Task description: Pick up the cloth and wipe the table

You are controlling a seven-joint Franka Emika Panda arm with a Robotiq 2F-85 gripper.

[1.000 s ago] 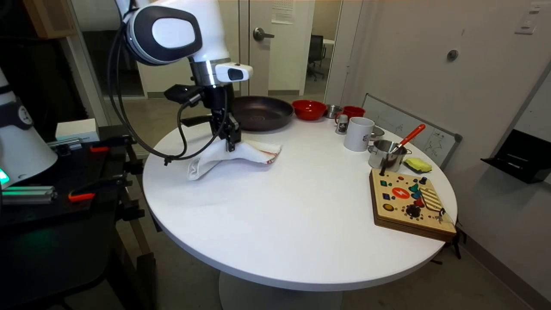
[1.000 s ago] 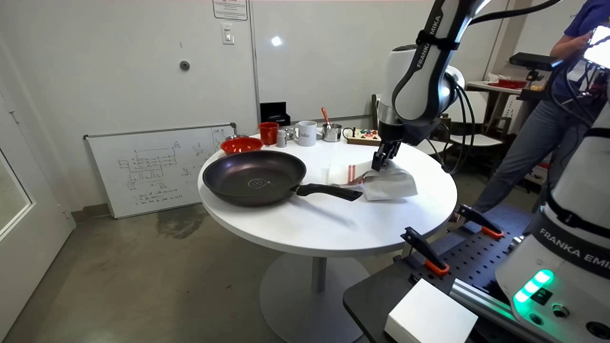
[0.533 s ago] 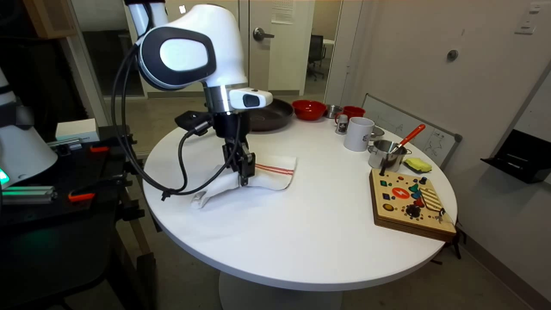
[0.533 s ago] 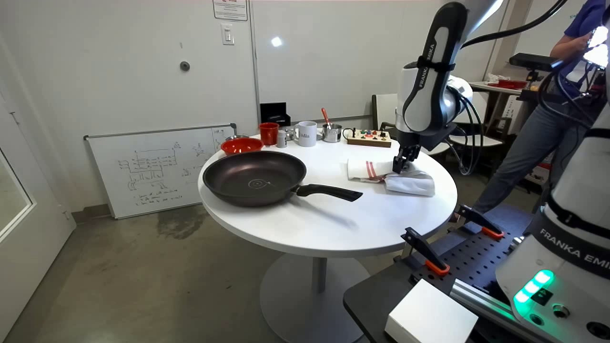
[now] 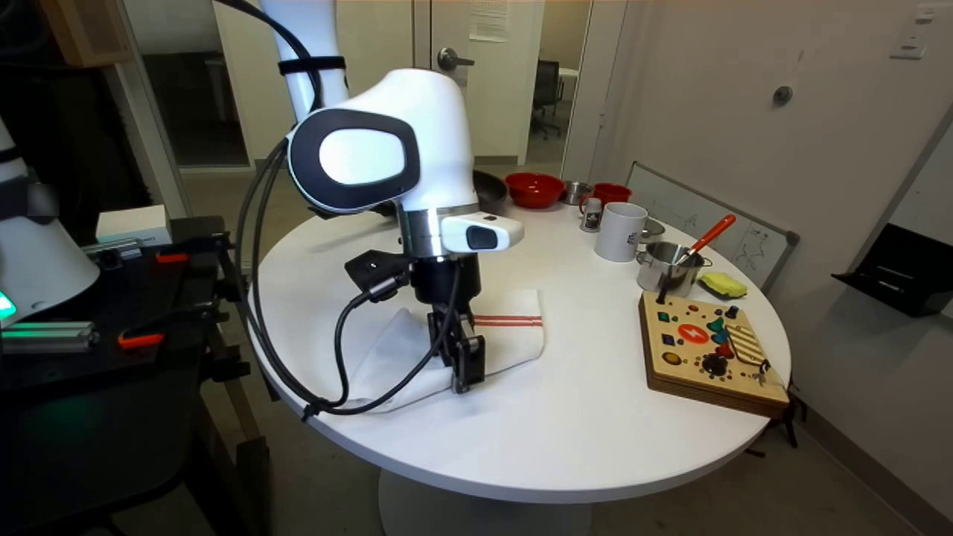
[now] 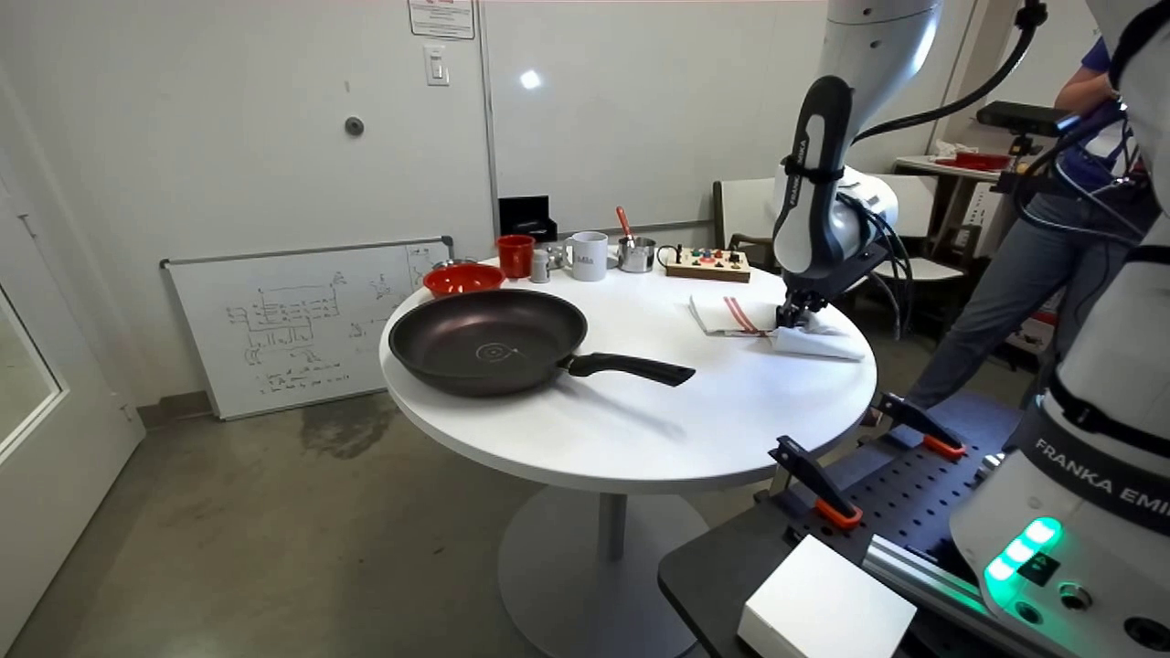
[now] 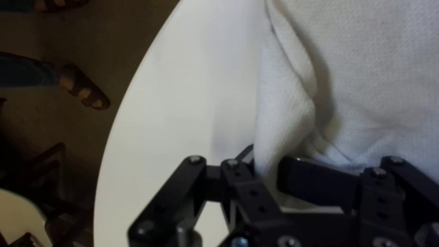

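The white cloth with thin red stripes lies folded on the round white table. It also shows in an exterior view, with its stripes on the side toward the pan. My gripper points down, low at the table top. In the wrist view the gripper is shut on a raised fold of the cloth, one finger on each side. The fingertips are partly hidden by the fabric. The rest of the cloth spreads on the table beside the fingers.
A dark frying pan has its handle pointing toward the cloth. A red bowl, white mug, steel pot, yellow sponge and wooden board stand along the far side. The table's edge curves close to the gripper.
My gripper has dragged the cloth across the table, away from the frying pan, and sits lower. The cloth's striped part has moved along and lies flatter.
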